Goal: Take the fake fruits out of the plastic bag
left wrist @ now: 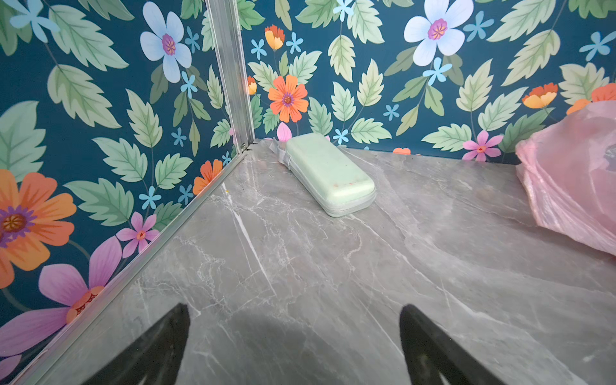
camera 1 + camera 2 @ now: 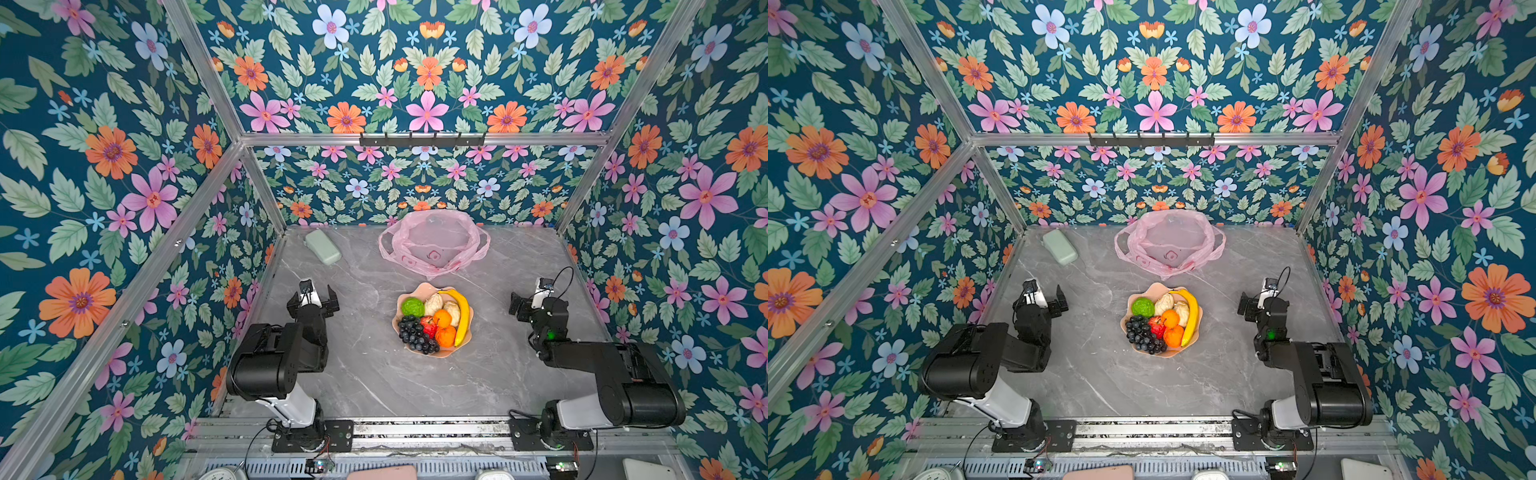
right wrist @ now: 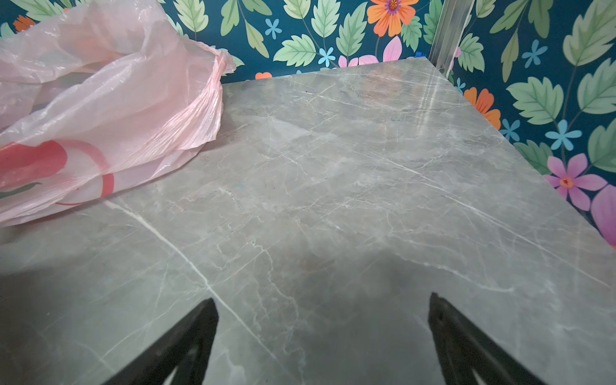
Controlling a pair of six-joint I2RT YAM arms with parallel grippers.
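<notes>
Both arms sit folded back over their bases, elbows raised, one at each side. The left tool [image 2: 312, 300] points forward with its jaws spread wide and holding nothing, its two black fingers [image 1: 160, 346] well apart in the left wrist view. The right tool [image 2: 528, 302] stands likewise, fingers [image 3: 200, 326] parted in the right wrist view, grasping nothing.

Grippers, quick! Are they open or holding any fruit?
Left gripper: open, holding nothing.
Right gripper: open, holding nothing.

Top views overlook everything; low wrist views both catch the plastic bag [image 1: 573, 186].
</notes>
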